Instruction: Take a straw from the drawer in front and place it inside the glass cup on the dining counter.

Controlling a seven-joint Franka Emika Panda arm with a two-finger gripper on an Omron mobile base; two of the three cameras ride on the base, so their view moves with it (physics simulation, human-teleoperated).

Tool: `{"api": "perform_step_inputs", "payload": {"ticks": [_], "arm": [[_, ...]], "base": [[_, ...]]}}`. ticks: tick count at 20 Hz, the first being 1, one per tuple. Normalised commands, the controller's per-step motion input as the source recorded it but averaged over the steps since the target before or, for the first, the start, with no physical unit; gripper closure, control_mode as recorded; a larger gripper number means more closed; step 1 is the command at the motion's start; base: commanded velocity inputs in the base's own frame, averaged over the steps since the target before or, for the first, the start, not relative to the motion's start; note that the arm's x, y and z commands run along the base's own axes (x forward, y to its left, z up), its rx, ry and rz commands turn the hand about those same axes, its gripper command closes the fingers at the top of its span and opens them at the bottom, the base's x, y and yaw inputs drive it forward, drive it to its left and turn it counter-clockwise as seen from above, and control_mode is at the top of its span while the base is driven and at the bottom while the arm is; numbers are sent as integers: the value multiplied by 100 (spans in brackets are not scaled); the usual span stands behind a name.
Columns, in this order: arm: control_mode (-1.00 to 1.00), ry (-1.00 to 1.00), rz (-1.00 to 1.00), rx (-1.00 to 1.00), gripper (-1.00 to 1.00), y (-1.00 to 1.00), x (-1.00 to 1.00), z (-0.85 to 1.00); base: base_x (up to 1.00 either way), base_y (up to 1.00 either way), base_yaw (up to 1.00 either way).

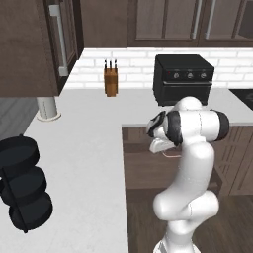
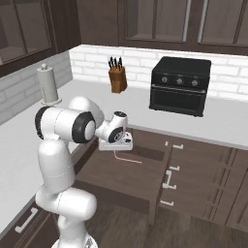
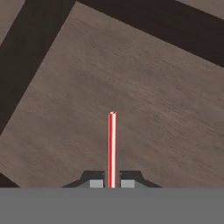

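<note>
Clamped between your gripper (image 3: 112,184) fingertips at frame bottom, the straw (image 3: 112,148) looks light, thin and crushable; you hold one end over the drawer (image 3: 144,87), so expect wobble.

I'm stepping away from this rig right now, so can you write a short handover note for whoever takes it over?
Gripper: shut on the straw, which runs straight out between the finger tips in the hand view.
Drawer: pulled open below the worktop; the gripper hangs over its wood floor, with the straw trailing beneath it in the right base view.
Done: drawer opened, straw gripped.
Left: lift the straw clear of the drawer, carry it to the glass cup on the dining counter and put it inside.
</note>
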Motion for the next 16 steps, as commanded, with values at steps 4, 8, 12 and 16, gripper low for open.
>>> {"api": "perform_step_inputs", "payload": {"ticks": [4, 8, 12, 16], "arm": [[-100, -3, -9, 0, 100, 0, -10, 100], [-100, 0, -12, 0, 100, 0, -1, 100], [-100, 0, -14, 0, 100, 0, -6, 100], [-100, 0, -17, 0, 100, 0, -55, 100]], "base": [[0, 0, 0], [0, 0, 0], [0, 0, 0], [0, 0, 0]]}}
